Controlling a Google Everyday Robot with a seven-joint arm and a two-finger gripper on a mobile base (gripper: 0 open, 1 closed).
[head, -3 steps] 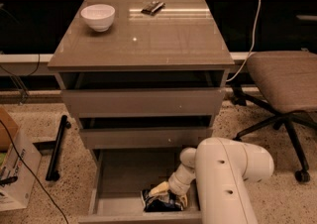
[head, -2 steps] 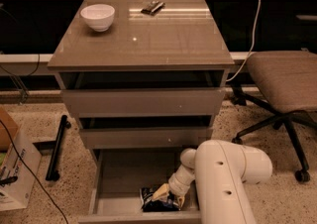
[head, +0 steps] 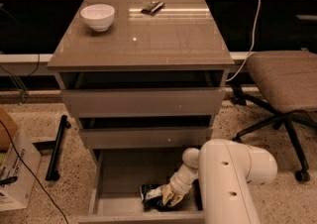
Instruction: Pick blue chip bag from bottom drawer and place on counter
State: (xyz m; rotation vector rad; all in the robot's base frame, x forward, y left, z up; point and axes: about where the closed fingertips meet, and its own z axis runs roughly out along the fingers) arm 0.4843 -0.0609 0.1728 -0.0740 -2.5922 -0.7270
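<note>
The bottom drawer (head: 119,176) is pulled open at the foot of the cabinet, its grey floor showing. The blue chip bag (head: 151,194) lies crumpled on that floor near the front panel, right of centre. My white arm reaches down into the drawer from the lower right, and my gripper (head: 170,197) is down on the bag's right end. The arm's wrist covers part of the bag. The counter (head: 148,34) is the glossy grey-brown top of the cabinet, well above.
A white bowl (head: 97,16) stands at the counter's back left and a small flat dark item (head: 152,7) lies at its back middle. A padded office chair (head: 282,82) stands right of the cabinet. A cardboard box (head: 14,168) and a black bar (head: 56,146) are on the floor left.
The bag and my gripper on it are about where they were in the drawer. The arm has barely moved.
</note>
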